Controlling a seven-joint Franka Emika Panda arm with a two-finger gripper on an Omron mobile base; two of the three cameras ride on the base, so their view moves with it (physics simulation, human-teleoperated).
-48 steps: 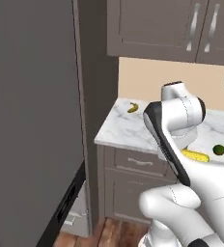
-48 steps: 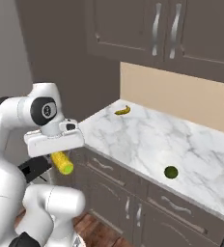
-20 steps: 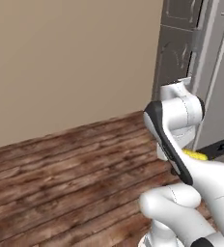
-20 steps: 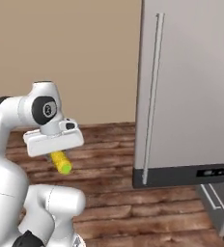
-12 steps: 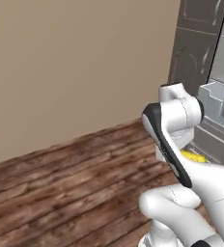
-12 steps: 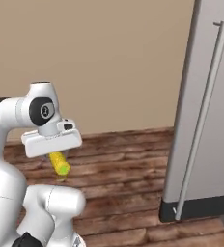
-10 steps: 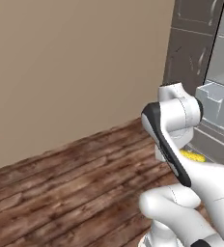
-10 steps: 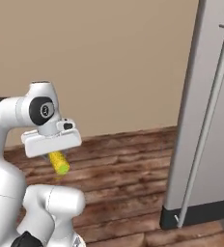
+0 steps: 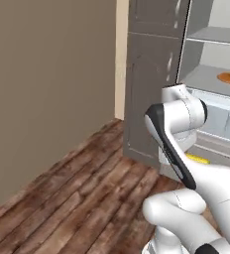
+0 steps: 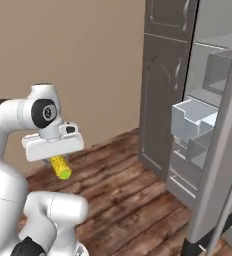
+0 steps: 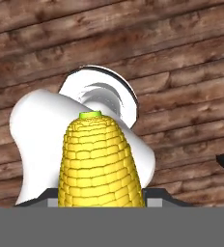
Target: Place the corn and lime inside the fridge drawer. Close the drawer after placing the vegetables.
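I have the corn [image 10: 60, 166] pinched in the jaws, long axis roughly level over the wooden floor [image 10: 128, 190], green tip pointing back toward my base. The open fridge [image 10: 208, 115] lies to my right; I judge its drawer lies that way.

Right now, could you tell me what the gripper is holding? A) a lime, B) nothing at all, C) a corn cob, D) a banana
C: the gripper is shut on the corn, a yellow cob with bumpy kernels and a greenish tip, hanging below the hand over the wooden floor.
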